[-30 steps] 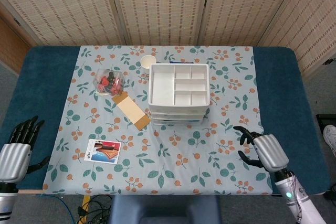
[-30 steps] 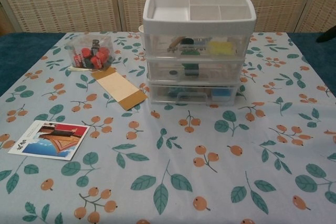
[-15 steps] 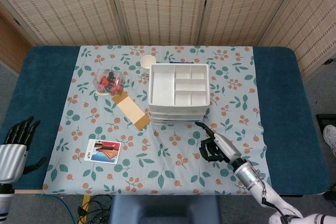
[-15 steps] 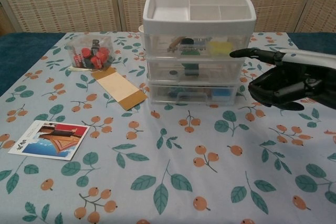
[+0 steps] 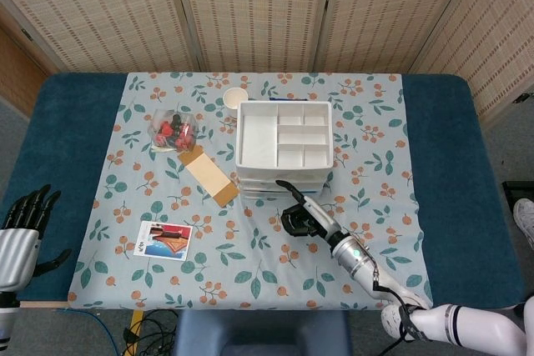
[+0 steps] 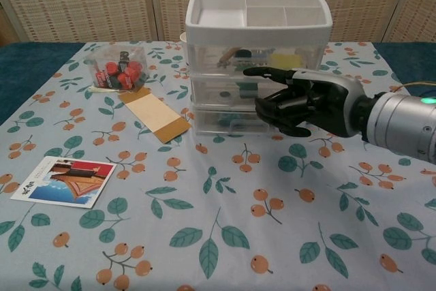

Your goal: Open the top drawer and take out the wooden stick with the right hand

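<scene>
The white drawer unit (image 5: 282,146) stands mid-table, with a divided open tray on top. Its top drawer (image 6: 253,59) is closed, and a brownish slanted piece (image 6: 227,54), perhaps the wooden stick, shows through the clear front among other small items. My right hand (image 6: 303,103) hovers just in front of the drawers and holds nothing. One finger stretches toward the top drawer's front and the others are curled in. The head view shows the same right hand (image 5: 302,213) close to the unit's front. My left hand (image 5: 23,223) stays off the table's near left edge, fingers apart and empty.
A clear box of red pieces (image 6: 119,67) and a tan card (image 6: 155,115) lie left of the drawers. A picture card (image 6: 63,180) sits near the front left. A small white cup (image 5: 236,97) stands behind the unit. The flowered cloth (image 6: 218,236) covers the table.
My right hand has swung in from the right front edge to just in front of the drawers. It has curled its fingers, leaving one extended. The left hand has barely shifted.
</scene>
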`<state>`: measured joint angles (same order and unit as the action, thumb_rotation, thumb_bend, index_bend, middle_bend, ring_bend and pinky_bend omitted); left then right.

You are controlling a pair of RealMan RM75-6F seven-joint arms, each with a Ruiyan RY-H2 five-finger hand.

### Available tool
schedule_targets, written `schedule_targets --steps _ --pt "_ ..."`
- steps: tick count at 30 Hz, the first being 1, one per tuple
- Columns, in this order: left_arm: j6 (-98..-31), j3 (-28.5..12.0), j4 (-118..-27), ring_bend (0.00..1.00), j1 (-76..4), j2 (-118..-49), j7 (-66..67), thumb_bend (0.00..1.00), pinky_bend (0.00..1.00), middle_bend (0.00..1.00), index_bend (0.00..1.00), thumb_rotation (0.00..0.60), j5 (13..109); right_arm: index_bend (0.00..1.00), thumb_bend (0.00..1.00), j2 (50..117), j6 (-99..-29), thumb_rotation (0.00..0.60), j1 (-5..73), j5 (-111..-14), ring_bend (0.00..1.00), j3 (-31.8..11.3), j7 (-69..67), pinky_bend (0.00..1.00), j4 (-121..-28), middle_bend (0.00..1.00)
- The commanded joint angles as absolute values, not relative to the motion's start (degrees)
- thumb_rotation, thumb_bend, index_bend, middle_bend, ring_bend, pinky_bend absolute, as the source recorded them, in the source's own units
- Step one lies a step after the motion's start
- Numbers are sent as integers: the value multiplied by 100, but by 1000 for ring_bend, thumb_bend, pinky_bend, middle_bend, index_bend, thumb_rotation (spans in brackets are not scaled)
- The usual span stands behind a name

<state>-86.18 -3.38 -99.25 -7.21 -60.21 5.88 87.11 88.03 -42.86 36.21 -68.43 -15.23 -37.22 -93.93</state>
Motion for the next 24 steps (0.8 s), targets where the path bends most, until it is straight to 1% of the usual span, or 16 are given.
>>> schedule_targets --steps 1,14,24 --pt "-8617 -339 -9912 0 -716 -6022 577 159 79 0 32 600 8699 2 578 8878 -4216 600 3705 -6758 835 -1581 -3673 909 -9309 759" --pt "-8538 -358 -9840 0 -757 -6059 528 159 79 0 32 600 8666 2 582 8991 -4142 600 3856 -6583 835 -1663 -3470 909 -9167 758" --pt "-8503 -362 -9837 0 -769 -6058 521 159 78 0 32 600 8638 117 587 9034 -4113 600 3930 -6435 835 -1708 -3311 909 -9134 758"
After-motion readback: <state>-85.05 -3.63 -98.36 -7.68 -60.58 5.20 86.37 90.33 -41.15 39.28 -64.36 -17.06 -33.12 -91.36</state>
